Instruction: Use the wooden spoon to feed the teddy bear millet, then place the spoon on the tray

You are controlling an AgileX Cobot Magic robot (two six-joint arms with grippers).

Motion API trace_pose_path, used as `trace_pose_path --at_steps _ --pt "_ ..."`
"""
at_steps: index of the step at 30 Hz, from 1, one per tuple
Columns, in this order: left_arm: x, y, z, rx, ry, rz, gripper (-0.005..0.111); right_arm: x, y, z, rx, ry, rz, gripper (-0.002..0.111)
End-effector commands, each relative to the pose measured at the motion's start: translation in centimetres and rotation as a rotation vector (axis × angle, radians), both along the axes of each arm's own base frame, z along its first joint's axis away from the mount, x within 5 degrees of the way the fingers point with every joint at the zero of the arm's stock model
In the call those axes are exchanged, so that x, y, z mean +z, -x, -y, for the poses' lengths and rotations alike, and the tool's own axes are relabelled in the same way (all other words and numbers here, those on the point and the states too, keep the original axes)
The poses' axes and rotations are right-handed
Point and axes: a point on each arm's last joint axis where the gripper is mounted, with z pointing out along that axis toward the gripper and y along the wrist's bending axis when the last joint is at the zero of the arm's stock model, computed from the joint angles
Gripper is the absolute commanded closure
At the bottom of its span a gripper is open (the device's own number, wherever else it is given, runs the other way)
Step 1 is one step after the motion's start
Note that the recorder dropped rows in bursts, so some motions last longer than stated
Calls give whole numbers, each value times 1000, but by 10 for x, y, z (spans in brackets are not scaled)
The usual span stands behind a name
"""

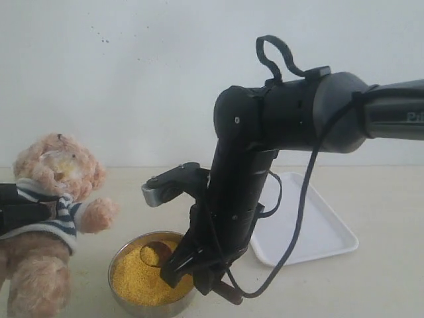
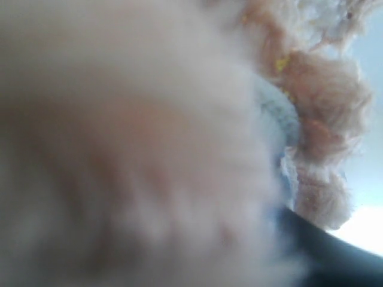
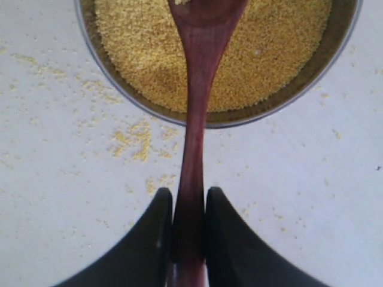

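The teddy bear (image 1: 56,199) sits upright at the left in its striped shirt, and my left gripper (image 1: 16,209) is clamped across its torso from the left edge. In the left wrist view, blurred fur of the bear (image 2: 323,101) fills nearly everything. The metal bowl (image 1: 126,305) of yellow millet (image 1: 136,278) stands to the right of the bear. My right gripper (image 3: 189,200) is shut on the handle of the wooden spoon (image 3: 194,137). The spoon's round end (image 1: 159,253) is held above the millet (image 3: 137,48). The white tray (image 1: 318,225) lies behind the right arm.
Loose grains (image 3: 137,140) are scattered on the pale tabletop beside the bowl's rim (image 3: 119,89). The right arm's black wrist and cable (image 1: 291,245) hang over the tray's near-left corner. A plain white wall stands behind the table.
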Motion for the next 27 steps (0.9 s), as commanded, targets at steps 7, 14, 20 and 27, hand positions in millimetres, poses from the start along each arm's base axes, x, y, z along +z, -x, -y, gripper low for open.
trace_pose_path --at_steps 7,14,20,27 --pt "7 38 7 -68 73 -88 103 9 -2 9 39 -1 -7 109" --pt "1 62 10 -73 -30 -72 103 11 -1 4 12 -59 -29 109" --pt "-8 79 11 0 -9 -134 103 10 -1 6 20 -38 -16 109" --pt "-16 90 19 -45 52 -174 103 14 -3 5 10 -60 9 109"
